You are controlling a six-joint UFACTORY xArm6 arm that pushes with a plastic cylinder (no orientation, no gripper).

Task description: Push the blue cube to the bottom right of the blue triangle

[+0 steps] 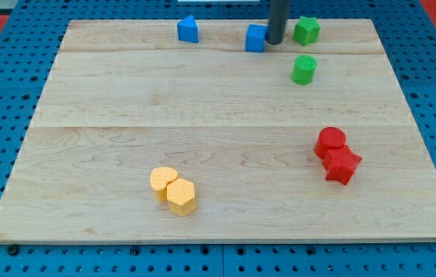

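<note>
The blue cube (255,38) sits near the view's top, a little right of centre. The blue triangle (188,29) lies to its left, also near the top edge of the board. My tip (274,41) is the lower end of the dark rod coming down from the view's top; it touches or nearly touches the right side of the blue cube. The cube is level with the triangle or slightly lower, about three block widths to its right.
A green star-shaped block (306,30) lies right of my tip, with a green cylinder (304,70) below it. A red cylinder (331,141) and a red star block (342,164) touch at the right. Two yellow blocks (173,190) touch at the lower left. The wooden board (218,223) rests on a blue pegboard.
</note>
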